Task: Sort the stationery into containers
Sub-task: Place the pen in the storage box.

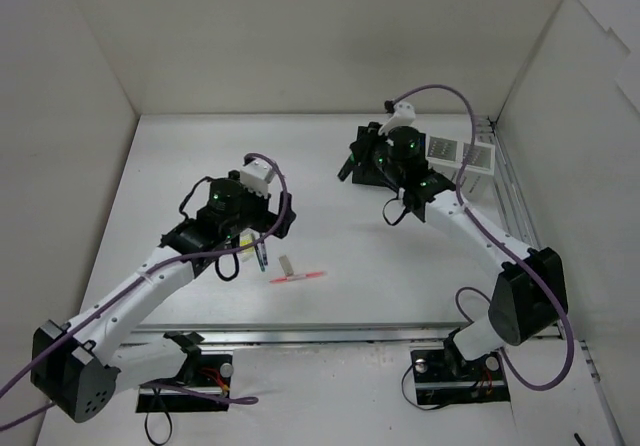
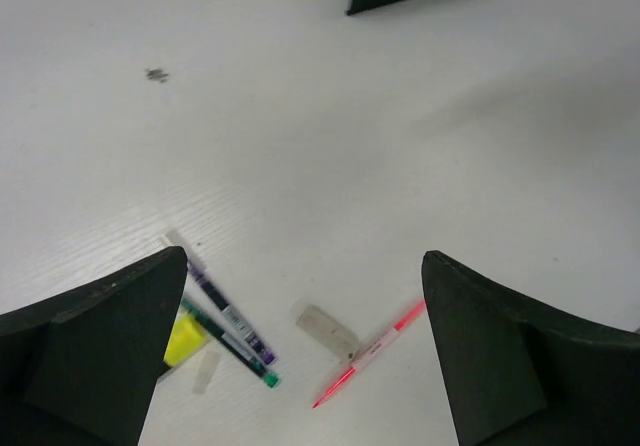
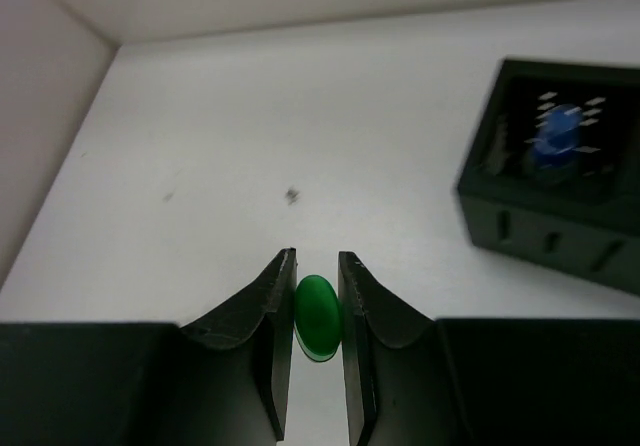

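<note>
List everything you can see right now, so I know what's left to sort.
red pen: 1, red, on the table right of the eraser
eraser: 1, pale, on the table
purple pen: 1, purple and white, left of the eraser
green pen: 1, dark with a green tip, beside the purple pen
highlighter: 1, yellow, partly hidden by a left finger
green item: 1, green, between the right fingers
black box: 1, black, slotted front
blue item: 1, blue, inside the black box
white boxes: 2, white, far right
table: 1, white
left gripper: open, above the pens
right gripper: shut on the green item
</note>
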